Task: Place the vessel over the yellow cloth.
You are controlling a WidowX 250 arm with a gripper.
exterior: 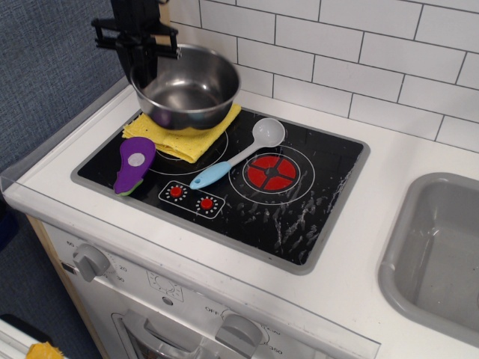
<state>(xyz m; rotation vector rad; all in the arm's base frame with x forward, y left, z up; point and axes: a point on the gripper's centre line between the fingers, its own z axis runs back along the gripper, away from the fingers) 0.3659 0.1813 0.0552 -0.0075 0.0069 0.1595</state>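
The vessel (188,88) is a shiny steel pot, held by its left rim in my black gripper (144,54). It hangs right over the yellow cloth (179,136), its base very close to the fabric; I cannot tell whether it touches. The cloth lies on the back left of the black stovetop and the pot covers most of it. My gripper is shut on the pot's rim, coming down from the top left.
A purple eggplant toy (134,164) lies left front of the cloth. A spoon with a blue handle (238,154) lies right of the cloth, beside the red burner (272,173). A grey sink (443,254) is at the right. White tiled wall behind.
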